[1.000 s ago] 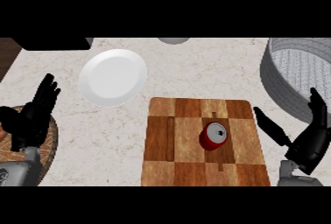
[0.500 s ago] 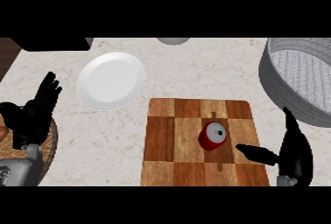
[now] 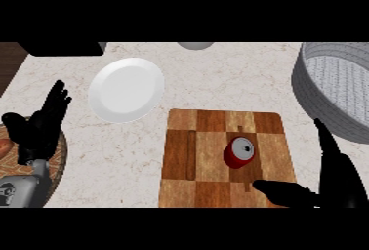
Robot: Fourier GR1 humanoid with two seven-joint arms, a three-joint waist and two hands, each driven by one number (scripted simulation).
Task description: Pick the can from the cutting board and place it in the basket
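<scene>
Red can stands upright on the wooden cutting board, ungrasped; right hand open just beside it, left hand resting open, grey basket well apart on the tabletop.

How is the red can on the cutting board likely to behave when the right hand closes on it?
The can seems upright, so it is unlikely to roll. Its smooth round wall could slip. The right hand is open beside it.
</scene>
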